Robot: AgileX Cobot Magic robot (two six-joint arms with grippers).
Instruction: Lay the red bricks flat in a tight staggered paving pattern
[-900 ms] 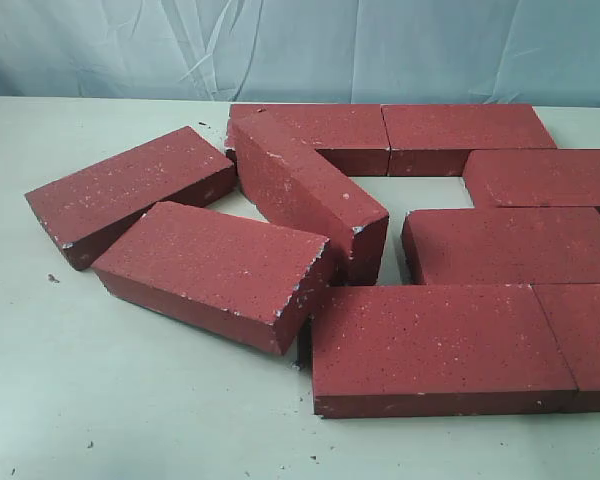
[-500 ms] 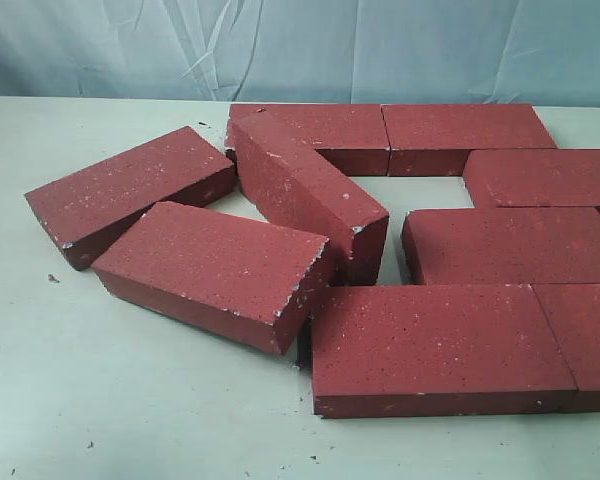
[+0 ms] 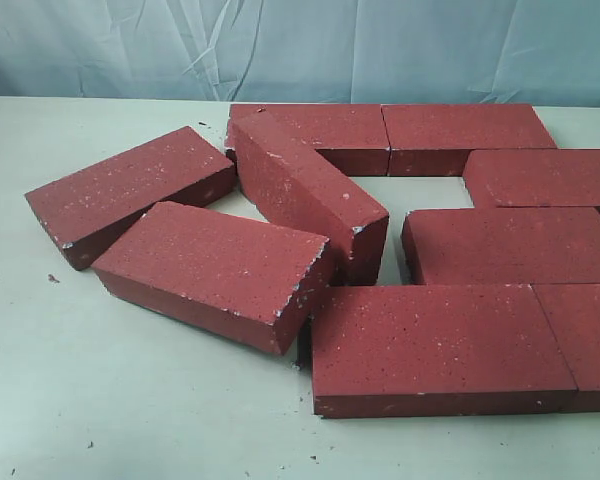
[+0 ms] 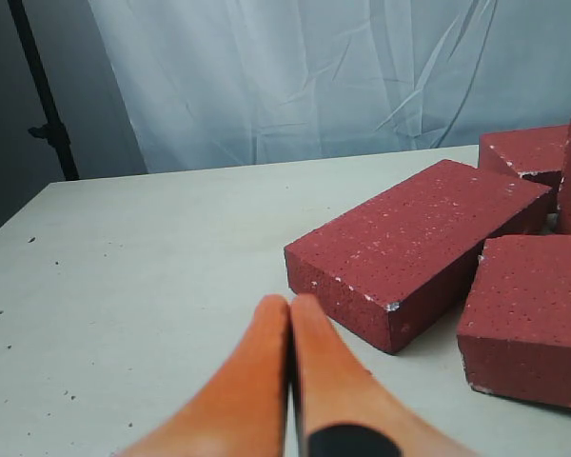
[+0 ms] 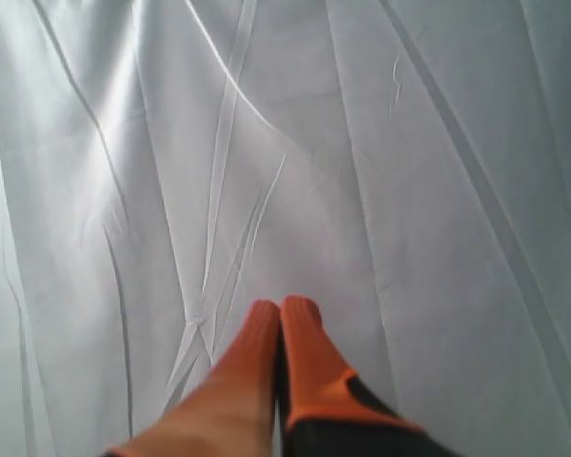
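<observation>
Bricks [image 3: 440,345] on right with long axes side-to-side, three others diagonal; left hand [image 4: 288,303], right hand [image 5: 282,307] pressed together.

Nothing changes across the exterior view. The red bricks [image 3: 450,340] show no shift, turn or tip between the earlier pictures and now. That holds for the two loose bricks on the left [image 3: 130,190] and for the brick on its edge [image 3: 305,190] leaning among them. The crumbs on the desk [image 3: 100,400] show no new scatter. The wrist views have no earlier pictures, so any change in the left fingers [image 4: 247,381] or the right fingers [image 5: 309,352] cannot be told.
</observation>
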